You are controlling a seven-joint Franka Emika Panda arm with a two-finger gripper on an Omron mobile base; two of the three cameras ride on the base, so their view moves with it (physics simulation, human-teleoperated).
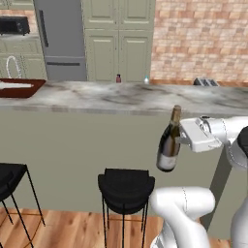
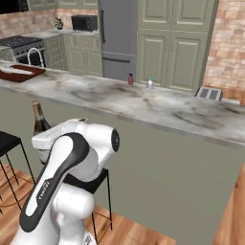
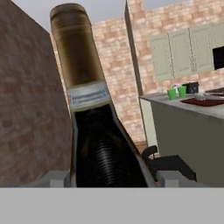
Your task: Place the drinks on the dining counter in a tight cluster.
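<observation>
My gripper [image 1: 182, 135] is shut on the tall dark wine bottle [image 1: 169, 144], which hangs slightly tilted in front of the dining counter's sage-green wall, its neck about level with the counter edge. The hand view is close on the bottle's neck and shoulder [image 3: 94, 131], held between the two fingertips. My own arm hides most of the bottle [image 2: 38, 118] in the right base view. On the far side of the dining counter [image 1: 87, 97] [image 2: 172, 111] stand the short maroon bottle [image 1: 118, 78] [image 2: 130, 79] and the small clear water bottle [image 1: 146, 78] [image 2: 150, 83], a short gap apart.
Two black bar stools [image 1: 126, 186] [image 1: 9, 177] stand below the counter on the wooden floor. A red-brown tray [image 1: 19, 87] [image 2: 19, 73] lies at the counter's left end and a toaster [image 1: 206, 82] at the far right. Two green cups [image 3: 176, 92] show in the hand view.
</observation>
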